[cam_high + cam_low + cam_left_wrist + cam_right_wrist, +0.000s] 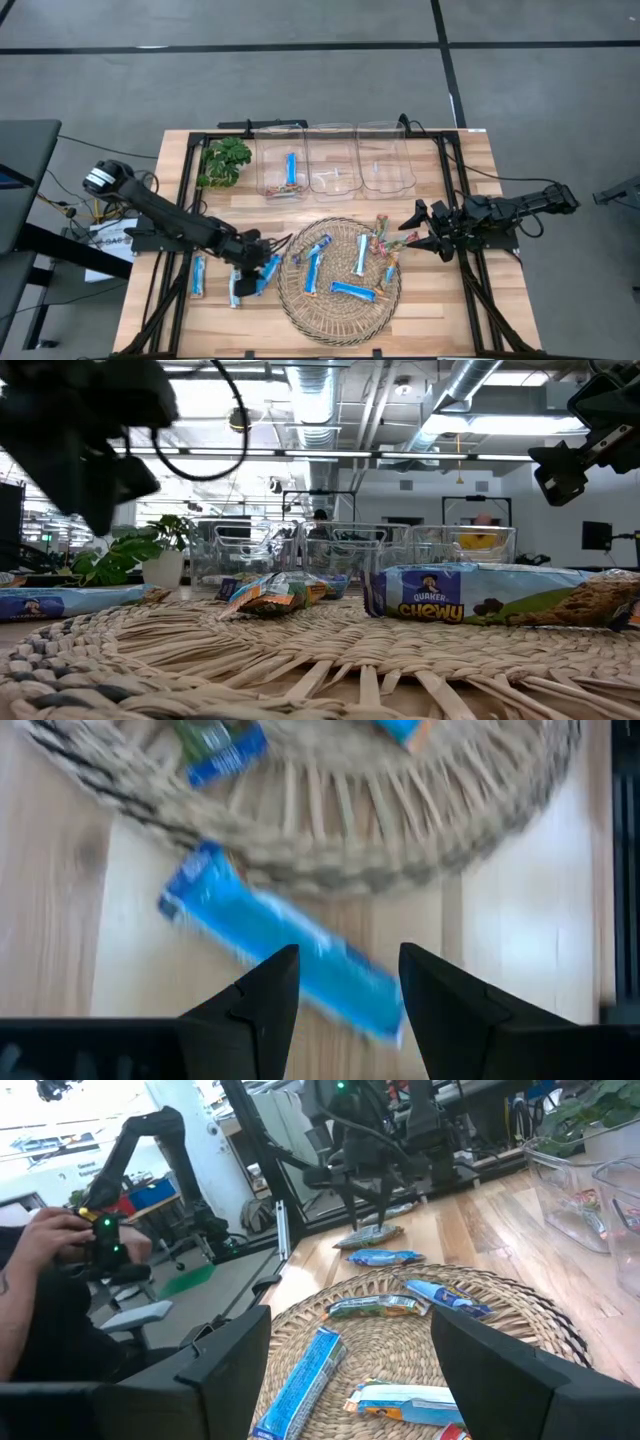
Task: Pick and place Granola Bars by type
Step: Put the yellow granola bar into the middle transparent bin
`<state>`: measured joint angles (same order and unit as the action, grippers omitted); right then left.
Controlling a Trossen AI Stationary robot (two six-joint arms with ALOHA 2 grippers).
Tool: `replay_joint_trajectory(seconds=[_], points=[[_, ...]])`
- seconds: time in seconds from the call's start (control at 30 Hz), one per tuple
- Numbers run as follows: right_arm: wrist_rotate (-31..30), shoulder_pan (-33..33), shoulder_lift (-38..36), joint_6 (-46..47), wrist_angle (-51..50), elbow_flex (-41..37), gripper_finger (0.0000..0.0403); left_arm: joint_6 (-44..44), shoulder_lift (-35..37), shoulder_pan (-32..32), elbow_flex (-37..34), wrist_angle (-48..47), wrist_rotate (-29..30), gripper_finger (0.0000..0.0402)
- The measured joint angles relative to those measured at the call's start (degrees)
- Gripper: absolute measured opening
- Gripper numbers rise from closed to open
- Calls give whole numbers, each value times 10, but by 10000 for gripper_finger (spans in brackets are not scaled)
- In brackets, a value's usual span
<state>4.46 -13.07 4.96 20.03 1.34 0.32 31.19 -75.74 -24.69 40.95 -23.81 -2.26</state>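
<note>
Beside the woven mat (300, 305) you have three blue bars on bare table; your left gripper (262, 272), fingers parted, is above one blue bar (285, 945). Your right gripper (422, 228) hangs partly open over the mat's edge.
</note>
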Motion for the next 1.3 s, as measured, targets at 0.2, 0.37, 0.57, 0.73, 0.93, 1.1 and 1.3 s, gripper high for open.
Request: replay_joint_trajectory(seconds=[0.2,0.37,0.57,0.73,0.93,1.1,1.3], points=[[0,0,0,0,0,0,271,13,57,-49,0,-121,1,167],[0,0,0,0,0,0,271,95,98,-71,0,-211,10,166],[0,0,0,0,0,0,271,259,117,-85,0,-294,-10,166],[0,0,0,0,0,0,271,349,117,-96,0,-347,-23,166],[0,0,0,0,0,0,271,513,117,-139,0,-360,-57,166],[0,0,0,0,0,0,271,615,102,-191,0,-352,-56,166],[0,0,0,0,0,0,271,687,70,-233,0,-353,-54,166]])
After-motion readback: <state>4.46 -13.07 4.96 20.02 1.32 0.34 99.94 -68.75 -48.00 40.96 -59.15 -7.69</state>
